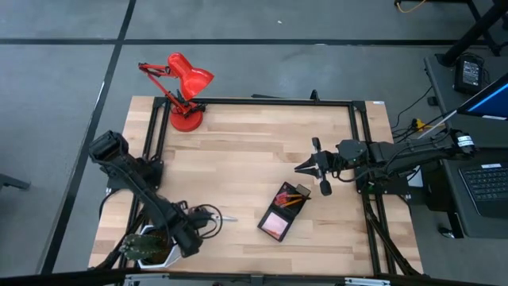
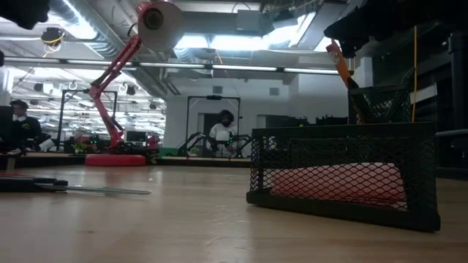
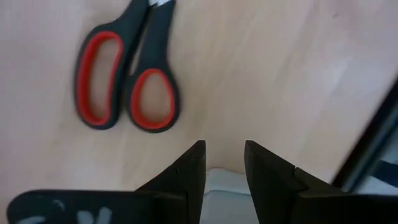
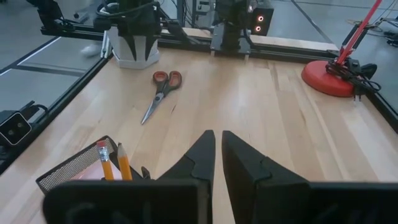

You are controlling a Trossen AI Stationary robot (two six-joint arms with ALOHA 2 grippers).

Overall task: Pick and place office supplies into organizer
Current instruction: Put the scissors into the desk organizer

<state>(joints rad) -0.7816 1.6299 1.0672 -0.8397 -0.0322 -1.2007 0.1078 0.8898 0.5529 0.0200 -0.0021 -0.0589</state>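
Wooden counter [image 1: 238,159] in an open workshop, seen from overhead, with a red desk lamp [image 1: 184,87] at the upper left of the frame.
The black mesh organizer [image 1: 282,210] sits right of centre, holding a pink sticky-note pad [image 1: 275,225] and two pencils [image 4: 112,163] standing upright in it. The red-handled scissors [image 1: 213,216] lie flat on the counter at lower left, outside the organizer. The left claw [image 3: 224,158] hovers just beside the scissors' handles, fingers apart and empty. The right claw [image 4: 216,149] hangs above the organizer's upper right, fingers nearly together, holding nothing. A potted plant [image 1: 149,246] stands at the lower-left corner.
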